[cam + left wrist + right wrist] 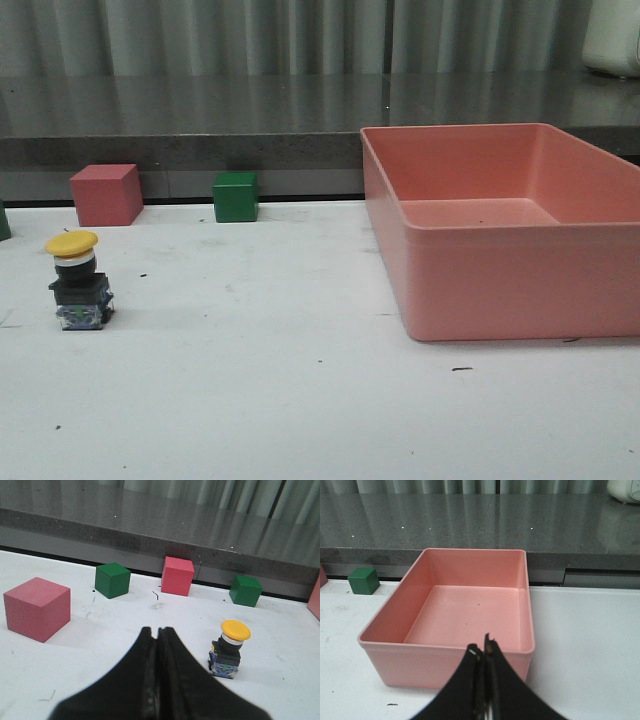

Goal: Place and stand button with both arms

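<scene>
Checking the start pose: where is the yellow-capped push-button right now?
In the front view, the yellow-capped push-button stands upright on the white table's left side, in front of the red cube, outside the pink plastic bin.

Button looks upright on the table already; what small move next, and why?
Probably none, or just keep both arms back. The button stands on its base, yellow cap up, on the white table. Left gripper and right gripper are shut, holding nothing.

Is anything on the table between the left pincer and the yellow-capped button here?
Nothing visible. In the left wrist view the left pincer, fingers together, has only bare table between it and the button, which stands upright. The red cubes and green cubes sit farther back or off to the side, clear of that path.
</scene>
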You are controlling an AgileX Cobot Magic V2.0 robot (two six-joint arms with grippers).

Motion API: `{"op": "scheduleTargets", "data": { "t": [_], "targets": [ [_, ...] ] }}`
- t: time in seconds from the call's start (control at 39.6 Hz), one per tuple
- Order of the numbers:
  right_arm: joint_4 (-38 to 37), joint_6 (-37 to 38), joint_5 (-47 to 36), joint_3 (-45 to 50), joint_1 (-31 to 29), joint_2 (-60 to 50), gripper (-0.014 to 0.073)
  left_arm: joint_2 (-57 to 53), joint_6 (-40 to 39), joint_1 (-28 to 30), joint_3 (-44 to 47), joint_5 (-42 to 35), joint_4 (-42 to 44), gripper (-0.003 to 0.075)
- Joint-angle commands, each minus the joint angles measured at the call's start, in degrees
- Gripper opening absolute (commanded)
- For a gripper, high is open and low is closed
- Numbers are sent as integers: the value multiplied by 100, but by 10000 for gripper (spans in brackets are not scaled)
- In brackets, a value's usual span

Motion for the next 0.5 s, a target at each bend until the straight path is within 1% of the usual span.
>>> {"op": "scheduleTargets", "data": {
  "t": [0.0,0.1,0.28,0.33,0.48],
  "targets": [
    [-78,-57,-1050,292,-92,44,-69,-135,14,-41,101,-486,-46,-20],
    [-72,-57,-1642,875,-187,44,-69,-135,14,-41,101,-486,-46,-20],
    [-66,-57,-2446,1767,-286,44,-69,-135,14,-41,101,-486,-46,-20],
    [-67,-57,-2213,1741,-286,44,-69,-135,14,-41,101,-486,-46,-20],
    [-67,-57,-2148,1744,-291,16,-69,-135,14,-41,101,-486,-46,-20]
  ]
}}
